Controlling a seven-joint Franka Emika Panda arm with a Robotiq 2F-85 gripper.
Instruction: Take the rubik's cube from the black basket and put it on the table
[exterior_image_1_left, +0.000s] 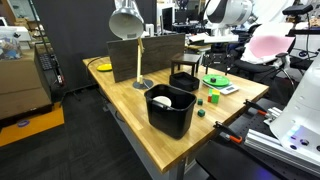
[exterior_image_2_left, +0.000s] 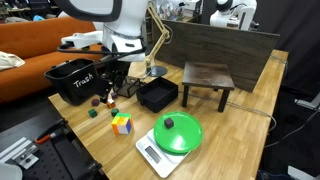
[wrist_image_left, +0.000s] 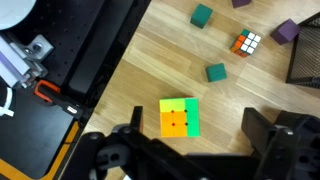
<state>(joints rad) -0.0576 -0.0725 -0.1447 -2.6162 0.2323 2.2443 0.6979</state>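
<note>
The rubik's cube (wrist_image_left: 180, 118) lies on the wooden table (wrist_image_left: 150, 70), showing orange, yellow and green squares in the wrist view. It also shows in both exterior views (exterior_image_2_left: 122, 124) (exterior_image_1_left: 213, 98), near the table's edge beside the scale. My gripper (wrist_image_left: 198, 138) is open and empty. It hangs above the cube with one finger on each side and does not touch it. In an exterior view the gripper (exterior_image_2_left: 108, 90) is between the two baskets, above the cube. The smaller black basket (exterior_image_2_left: 157, 95) (exterior_image_1_left: 185, 80) stands apart from the cube.
A large deep black bin (exterior_image_2_left: 72, 80) (exterior_image_1_left: 170, 108) stands near the arm. A green plate on a scale (exterior_image_2_left: 176, 134), a small wooden stool (exterior_image_2_left: 208, 78), a desk lamp (exterior_image_1_left: 127, 20), a tiny second cube (wrist_image_left: 248, 43) and green blocks (wrist_image_left: 216, 72) are nearby.
</note>
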